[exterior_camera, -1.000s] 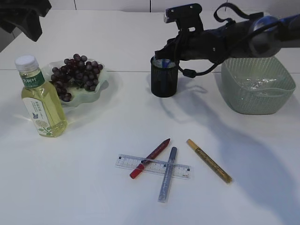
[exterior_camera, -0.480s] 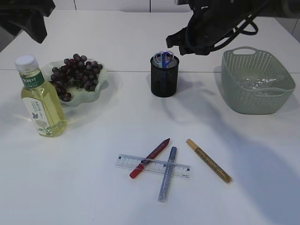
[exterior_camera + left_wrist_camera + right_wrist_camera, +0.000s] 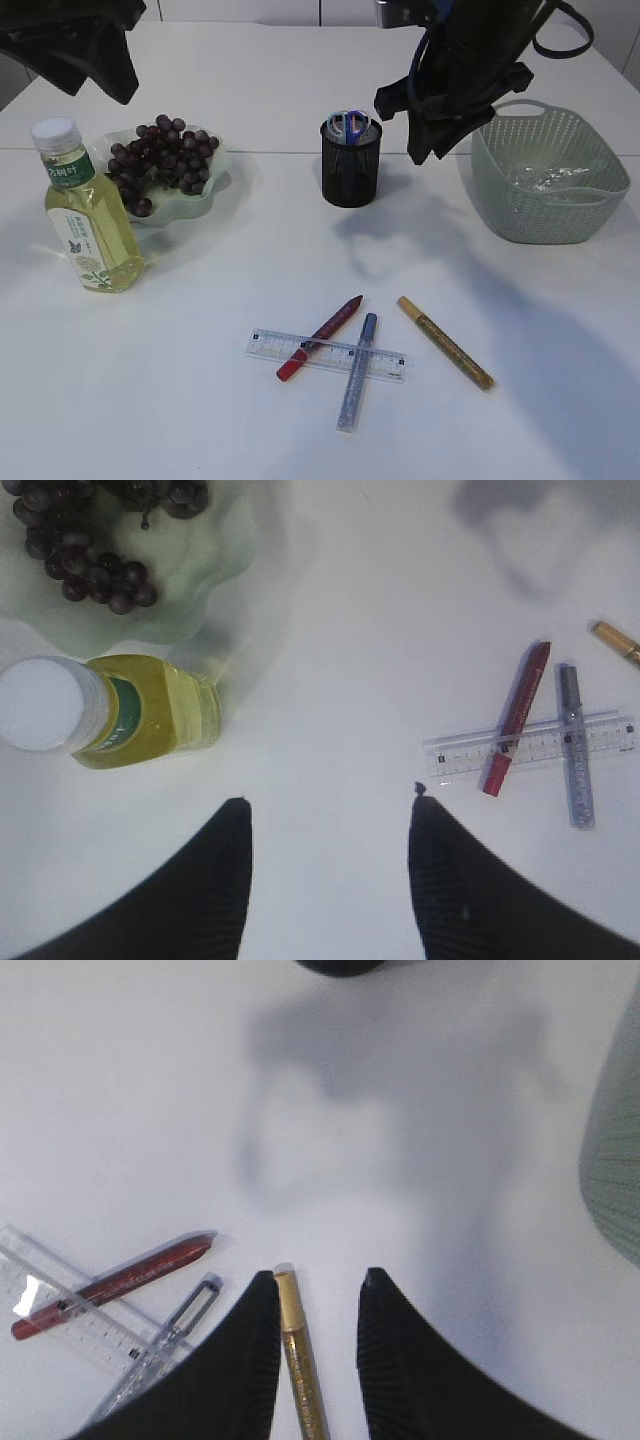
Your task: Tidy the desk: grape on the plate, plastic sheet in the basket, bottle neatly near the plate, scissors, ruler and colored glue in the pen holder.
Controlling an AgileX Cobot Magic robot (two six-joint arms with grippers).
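I am seeing grapes (image 3: 160, 160) plated, scissors (image 3: 349, 124) in the pen holder (image 3: 350, 170), apparently the sheet (image 3: 545, 180) in the basket (image 3: 600, 215); ruler (image 3: 325, 354) and glue pens (image 3: 445, 342) are remaining on the desk, both grippers (image 3: 318, 1290) hanging parted and empty.

The exterior view slants down from 6 o'clock; both wrist views look straight down from high, sharing the ruler (image 3: 327, 354).
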